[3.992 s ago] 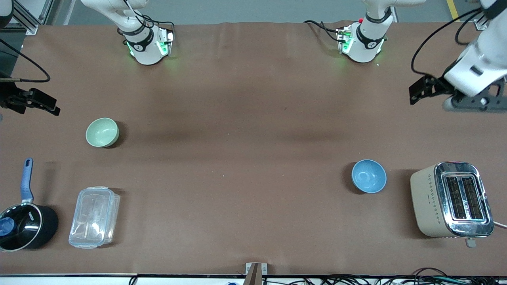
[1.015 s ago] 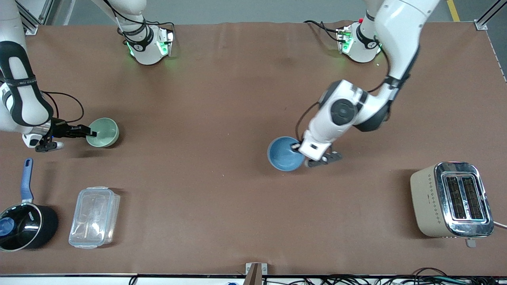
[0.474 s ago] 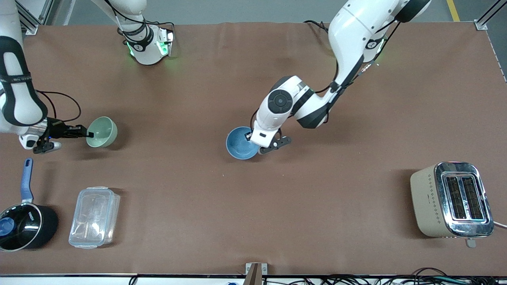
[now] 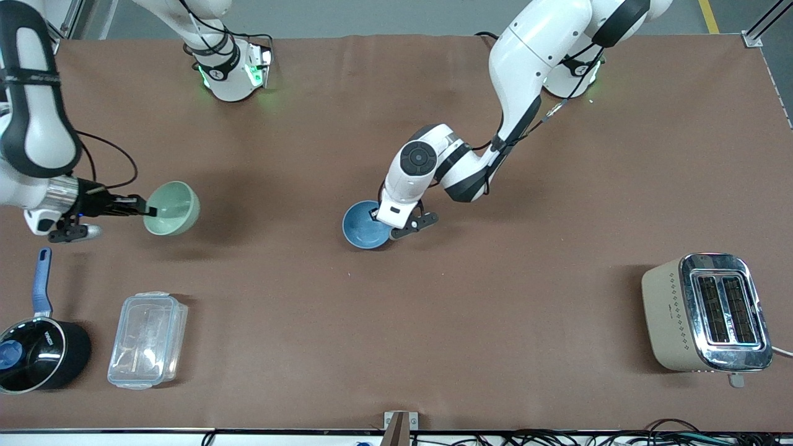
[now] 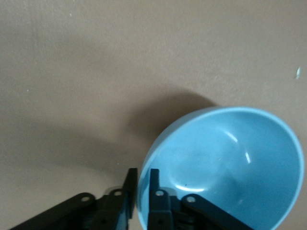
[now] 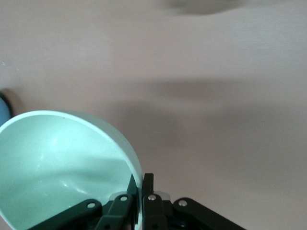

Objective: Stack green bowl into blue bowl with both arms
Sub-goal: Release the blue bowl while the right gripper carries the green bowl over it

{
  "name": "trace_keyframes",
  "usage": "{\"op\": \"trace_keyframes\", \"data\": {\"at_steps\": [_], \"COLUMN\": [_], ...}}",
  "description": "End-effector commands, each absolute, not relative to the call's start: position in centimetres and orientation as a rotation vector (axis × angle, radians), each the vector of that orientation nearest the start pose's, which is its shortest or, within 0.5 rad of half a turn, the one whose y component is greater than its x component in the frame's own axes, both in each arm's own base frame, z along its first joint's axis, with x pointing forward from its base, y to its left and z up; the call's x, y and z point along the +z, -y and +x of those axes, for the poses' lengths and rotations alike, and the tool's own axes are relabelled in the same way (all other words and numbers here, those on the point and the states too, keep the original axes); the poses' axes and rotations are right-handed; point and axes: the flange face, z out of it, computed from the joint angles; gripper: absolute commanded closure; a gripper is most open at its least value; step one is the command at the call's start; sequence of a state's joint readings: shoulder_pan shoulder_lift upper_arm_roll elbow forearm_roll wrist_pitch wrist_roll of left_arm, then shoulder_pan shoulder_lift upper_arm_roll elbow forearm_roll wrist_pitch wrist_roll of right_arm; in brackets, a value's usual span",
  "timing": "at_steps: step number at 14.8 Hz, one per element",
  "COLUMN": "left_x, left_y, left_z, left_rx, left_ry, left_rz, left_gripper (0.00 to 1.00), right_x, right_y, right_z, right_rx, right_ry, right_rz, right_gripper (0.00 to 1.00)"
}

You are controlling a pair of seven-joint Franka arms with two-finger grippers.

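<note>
Right gripper [image 4: 144, 212] pinches the green bowl [image 4: 173, 208] aloft; left gripper [image 4: 379, 218] releases the blue bowl [image 4: 364, 225] mid-table — level green before lowering.

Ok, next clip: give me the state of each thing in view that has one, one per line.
Green bowl: tilted, pinched at its rim, lifted off the table.
Blue bowl: upright, being released at its rim, mid-table.
Right gripper: shut on the green bowl's rim.
Left gripper: opening around the blue bowl's rim.
Saucepan: upright, lid on.
Container: lid on.
Toaster: upright, slots empty.
</note>
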State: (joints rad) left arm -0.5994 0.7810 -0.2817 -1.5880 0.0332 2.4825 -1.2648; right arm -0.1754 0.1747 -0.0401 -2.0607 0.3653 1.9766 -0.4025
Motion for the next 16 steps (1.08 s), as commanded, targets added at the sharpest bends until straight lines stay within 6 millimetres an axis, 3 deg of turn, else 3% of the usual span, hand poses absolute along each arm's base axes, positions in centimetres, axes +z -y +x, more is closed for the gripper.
{"op": "trace_keyframes", "data": {"at_steps": [1, 3, 6, 8, 9, 12, 14, 16], "left_x": [23.8, 29.5, 38.7, 44.0, 45.8, 50.9, 54.6, 57.5], "left_y": [51.9, 48.5, 42.0, 36.9, 35.0, 26.2, 21.0, 16.1], "left_z": [49.9, 53.5, 57.8, 59.7, 59.9, 60.8, 60.3, 59.9], "left_rx": [0.043, -0.071, -0.2, -0.228, -0.219, -0.175, -0.174, -0.179], "left_ry": [0.823, 0.889, 0.728, 0.633, 0.569, 0.425, 0.266, 0.165], "left_rz": [-3.272, -3.279, -3.305, -3.277, -3.262, -3.203, -3.182, -3.168], "left_gripper": [0.0, 0.0, 0.0, 0.0, 0.0, 0.0, 0.0, 0.0], "right_x": [35.1, 35.8, 35.6, 33.7, 32.7, 28.9, 27.3, 26.5], "right_y": [2.3, -3.2, -11.1, -16.6, -19.6, -27.8, -30.6, -31.6], "right_z": [54.9, 55.5, 56.1, 56.0, 55.7, 54.6, 53.7, 53.0], "right_rx": [0.245, 0.266, 0.2, 0.176, 0.17, 0.146, 0.155, 0.172], "right_ry": [-0.127, -0.233, -0.353, -0.461, -0.503, -0.614, -0.598, -0.563], "right_rz": [-2.776, -2.726, -2.716, -2.728, -2.73, -2.711, -2.712, -2.728], "right_gripper": [0.99, 1.0, 1.0, 1.0, 1.0, 1.0, 0.99, 0.99]}}
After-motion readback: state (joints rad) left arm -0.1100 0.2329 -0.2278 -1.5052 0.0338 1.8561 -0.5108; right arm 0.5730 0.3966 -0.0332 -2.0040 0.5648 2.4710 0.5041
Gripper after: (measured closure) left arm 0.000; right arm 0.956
